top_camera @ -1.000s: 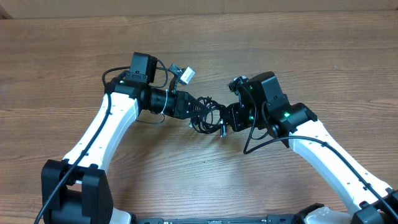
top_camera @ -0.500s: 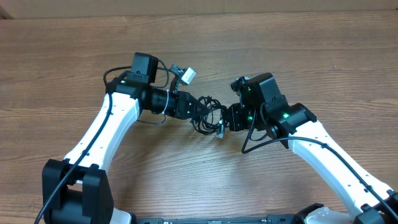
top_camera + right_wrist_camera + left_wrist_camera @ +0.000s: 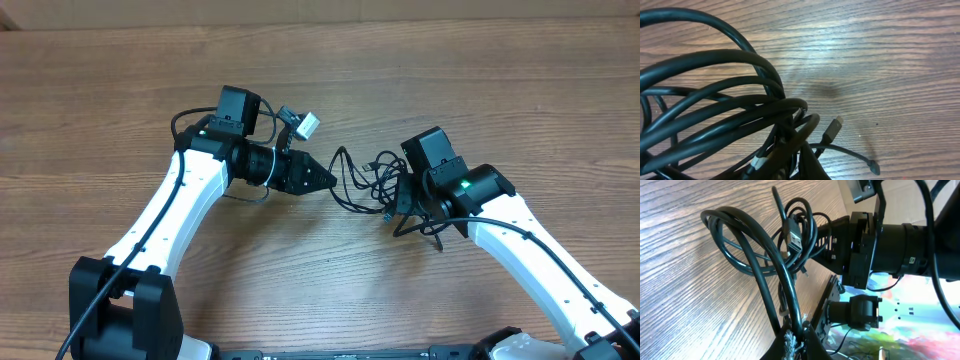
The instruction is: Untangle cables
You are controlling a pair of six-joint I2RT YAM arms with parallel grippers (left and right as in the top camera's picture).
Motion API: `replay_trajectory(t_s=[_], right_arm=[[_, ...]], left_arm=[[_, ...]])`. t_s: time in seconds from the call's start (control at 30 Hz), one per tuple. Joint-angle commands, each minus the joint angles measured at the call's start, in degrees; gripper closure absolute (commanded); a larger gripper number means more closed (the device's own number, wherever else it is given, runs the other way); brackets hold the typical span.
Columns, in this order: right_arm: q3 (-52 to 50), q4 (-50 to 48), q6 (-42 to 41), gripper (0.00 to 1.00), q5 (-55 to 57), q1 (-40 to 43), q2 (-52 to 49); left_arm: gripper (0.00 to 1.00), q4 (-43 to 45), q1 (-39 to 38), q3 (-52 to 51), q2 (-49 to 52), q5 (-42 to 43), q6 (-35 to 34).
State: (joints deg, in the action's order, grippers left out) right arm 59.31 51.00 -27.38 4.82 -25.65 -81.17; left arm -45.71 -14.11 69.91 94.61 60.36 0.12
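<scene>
The cables (image 3: 362,178) are a loose tangle of thin black loops stretched above the wooden table (image 3: 520,90) between both grippers. My left gripper (image 3: 328,178) is shut on the tangle's left end. My right gripper (image 3: 398,203) is shut on its right end. In the left wrist view the cables (image 3: 760,265) run up from my left gripper (image 3: 796,339), and a silvery USB plug (image 3: 794,239) hangs among the loops. The right wrist view shows thick loops of the cables (image 3: 715,100) leading into my right gripper (image 3: 802,161), with a small plug (image 3: 832,129) dangling free.
The right arm's wrist (image 3: 890,245) fills the far side of the left wrist view, close behind the loops. The left gripper's white wrist camera sticks out above the tangle. A cardboard strip (image 3: 300,12) borders the table's far edge.
The right gripper has shut on the cables and moved right. The left gripper stayed in place. The bundle, compact before, is now pulled out into wider loops between them.
</scene>
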Motion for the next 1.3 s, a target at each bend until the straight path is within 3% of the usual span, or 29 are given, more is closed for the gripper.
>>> replay_trajectory(t_s=[0.0,0.13,0.23,0.3,0.43,0.53,0.63,0.83,0.97,1.13,1.27], right_arm=[[0.0,-1.0,2.6,0.96,-2.1,0.2,0.0],[0.0,-4.6,13.5,0.96,-18.8,0.2,0.0],[0.0,-6.1,14.9,0.96,-22.5,0.2,0.0],[0.0,-6.4,14.9,0.96,-22.5,0.2,0.0],[0.0,-6.4,15.3,0.96,-22.5,0.2,0.0],[0.0,-6.4,15.5,0.96,-22.5,0.2,0.0],[0.0,-6.4,15.5,0.96,-22.5,0.2,0.0],[0.0,-6.4,15.5,0.96,-22.5,0.2,0.0],[0.0,-6.6,15.5,0.96,-22.5,0.2,0.0],[0.0,-7.1,15.5,0.96,-22.5,0.2,0.0],[0.0,-7.1,15.5,0.96,-22.5,0.2,0.0]], left_arm=[[0.96,-0.9,0.6,1.4,-1.0,-3.5,-0.1],[0.96,-3.5,0.6,1.4,-1.0,-18.6,-0.7],[0.96,-5.9,0.6,1.4,-1.0,-36.4,-7.8],[0.96,-7.3,0.6,1.4,-1.0,-43.8,-12.3],[0.8,-8.0,0.5,1.4,-1.0,-41.5,-12.3],[0.7,-7.3,0.1,1.4,-1.0,-34.1,-7.6],[0.57,-6.8,-0.6,1.4,-1.0,-33.9,-6.4],[0.54,-6.4,-1.7,1.4,-1.0,-34.4,-2.4],[0.53,-8.2,-3.3,1.4,-1.0,-35.3,5.3],[0.54,-9.0,-7.0,0.4,-1.0,-40.7,12.8],[0.53,-6.4,-9.6,-0.8,-0.4,-47.2,13.2]])
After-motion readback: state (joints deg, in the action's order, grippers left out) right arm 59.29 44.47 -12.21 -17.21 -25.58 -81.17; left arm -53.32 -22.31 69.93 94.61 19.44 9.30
